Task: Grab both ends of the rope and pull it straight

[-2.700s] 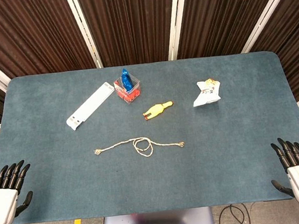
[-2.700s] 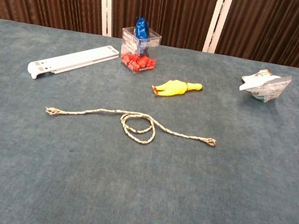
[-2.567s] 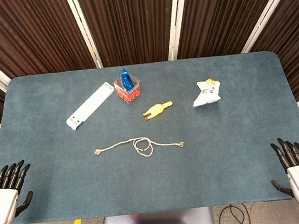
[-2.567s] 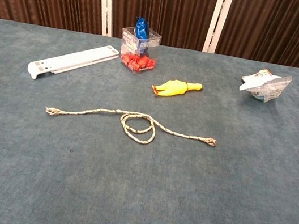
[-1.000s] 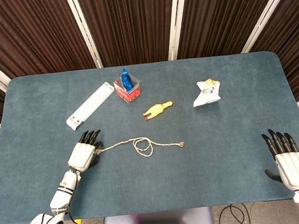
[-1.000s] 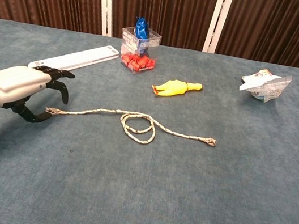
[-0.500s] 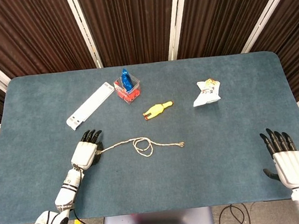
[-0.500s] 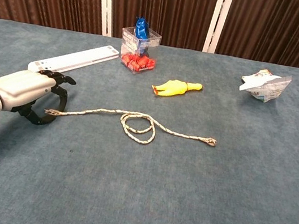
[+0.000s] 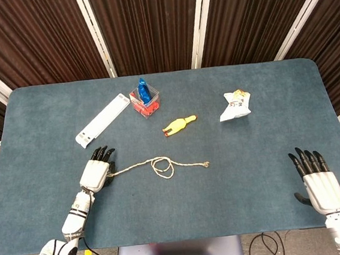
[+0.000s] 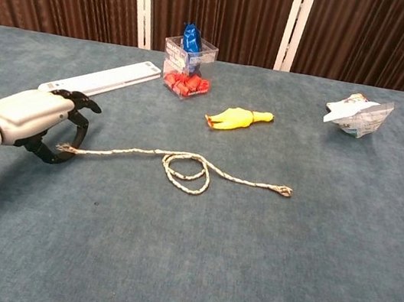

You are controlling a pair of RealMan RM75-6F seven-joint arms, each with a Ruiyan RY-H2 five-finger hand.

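A thin pale rope (image 9: pixel 136 164) lies across the middle of the blue-green table, with a small loop (image 9: pixel 162 165) at its centre. In the chest view the rope (image 10: pixel 124 152) runs from my left hand to a frayed right end (image 10: pixel 284 189). My left hand (image 9: pixel 95 172) sits at the rope's left end; in the chest view the left hand (image 10: pixel 33 120) pinches that end between thumb and a curled finger. My right hand (image 9: pixel 317 180) hovers near the table's front right edge with fingers spread, far from the rope's right end (image 9: pixel 206 164); only the head view shows it.
Behind the rope lie a yellow rubber chicken (image 9: pixel 179 125), a clear box (image 9: pixel 145 100) holding red pieces and a blue item, a long white bar (image 9: pixel 103 120) and a crumpled snack packet (image 9: pixel 235 105). The table's front edge (image 9: pixel 228 235) is close to both forearms.
My left hand came in from the front left corner to the rope's left end, closed on it and drew it slightly left. My right hand has crept forward and inward.
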